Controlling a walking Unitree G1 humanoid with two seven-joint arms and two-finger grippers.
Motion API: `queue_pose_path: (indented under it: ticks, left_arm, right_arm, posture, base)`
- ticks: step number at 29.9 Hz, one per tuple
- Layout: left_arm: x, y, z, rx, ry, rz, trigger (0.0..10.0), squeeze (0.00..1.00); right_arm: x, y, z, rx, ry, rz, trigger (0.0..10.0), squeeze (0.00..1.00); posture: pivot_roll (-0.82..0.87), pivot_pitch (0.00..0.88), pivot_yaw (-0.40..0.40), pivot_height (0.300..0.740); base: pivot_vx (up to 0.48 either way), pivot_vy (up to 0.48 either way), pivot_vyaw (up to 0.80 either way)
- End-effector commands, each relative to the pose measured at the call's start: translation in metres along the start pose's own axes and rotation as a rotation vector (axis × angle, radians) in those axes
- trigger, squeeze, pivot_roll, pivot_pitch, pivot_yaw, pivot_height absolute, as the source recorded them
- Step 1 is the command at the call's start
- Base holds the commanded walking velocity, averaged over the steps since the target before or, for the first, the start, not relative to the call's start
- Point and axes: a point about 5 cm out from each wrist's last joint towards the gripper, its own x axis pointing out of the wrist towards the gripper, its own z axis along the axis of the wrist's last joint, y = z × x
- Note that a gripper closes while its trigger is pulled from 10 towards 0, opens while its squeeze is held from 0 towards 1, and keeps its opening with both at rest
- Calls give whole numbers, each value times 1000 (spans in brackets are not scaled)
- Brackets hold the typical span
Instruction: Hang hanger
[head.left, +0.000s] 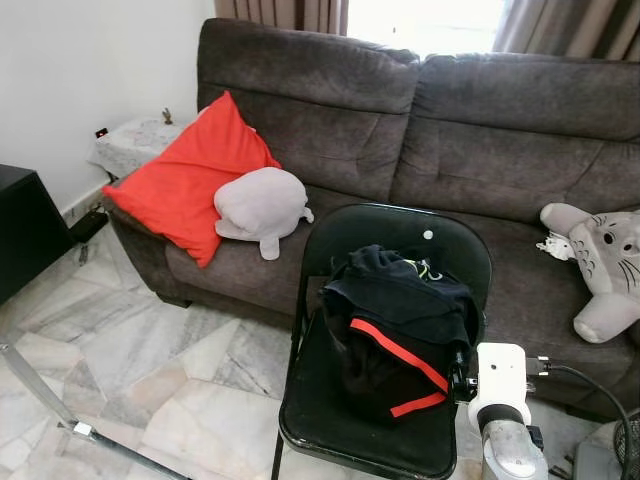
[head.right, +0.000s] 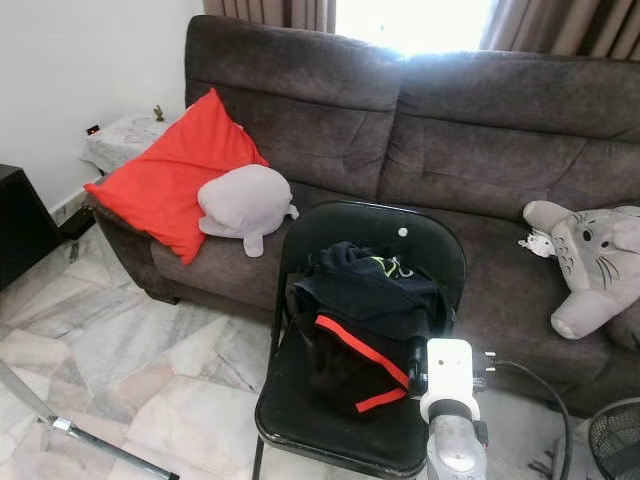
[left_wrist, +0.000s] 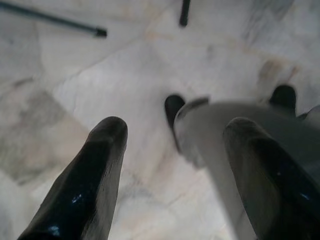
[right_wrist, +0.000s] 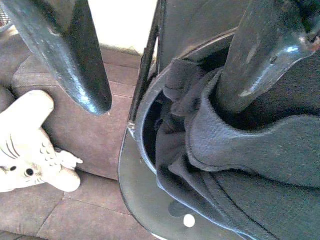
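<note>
A: Right gripper (right_wrist: 165, 65) fingers apart at the black garment (head.left: 400, 325) on the folding chair (head.left: 330, 420); left gripper (left_wrist: 175, 165) fingers apart, over floor.
B: Hanger unclear. Suggest probing folds first.

Dark grey sofa (head.left: 480, 150) sitting under curtains, red cushion (head.left: 190, 180) leaning at its left end, grey plush (head.left: 262, 206) lying just beside it, grey-white cat plush (head.left: 600, 268) resting at right; black cabinet (head.left: 20, 230) standing on marble floor (head.left: 150, 360)
</note>
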Motion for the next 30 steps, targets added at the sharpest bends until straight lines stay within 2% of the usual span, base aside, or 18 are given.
queue_pose_path:
  ticks: [1, 5, 14, 19, 27, 30]
  left_arm:
    - [-2, 1, -7, 15, 18, -5, 10000, 0]
    - [-3, 4, -11, 15, 24, -3, 10000, 0]
    - [-5, 7, -14, 23, 25, -5, 10000, 0]
    - [-5, 6, -13, 28, 22, -9, 10000, 0]
    - [-4, 5, -10, 35, 18, -12, 10000, 0]
    - [-3, 4, -8, 39, 15, -16, 10000, 0]
  right_arm:
    - [5, 2, 3, 6, 1, 9, 10000, 0]
    - [13, 6, 15, 7, -48, 35, 10000, 0]
    - [26, 8, 29, 8, -85, 41, 10000, 0]
    - [34, 5, 38, 54, -121, 4, 10000, 0]
    - [39, 4, 36, 133, -83, -24, 10000, 0]
    - [40, 4, 29, 187, -32, -37, 10000, 0]
  posture:
    - [65, 0, -2, 740]
    - [67, 0, -1, 740]
    - [72, 0, 7, 740]
    - [75, 0, 12, 740]
    - [81, 0, 15, 740]
    - [80, 0, 19, 740]
  base:
    - [0, 0, 0]
    - [0, 0, 0]
    - [0, 0, 0]
    - [0, 0, 0]
    - [0, 0, 0]
    - [0, 0, 0]
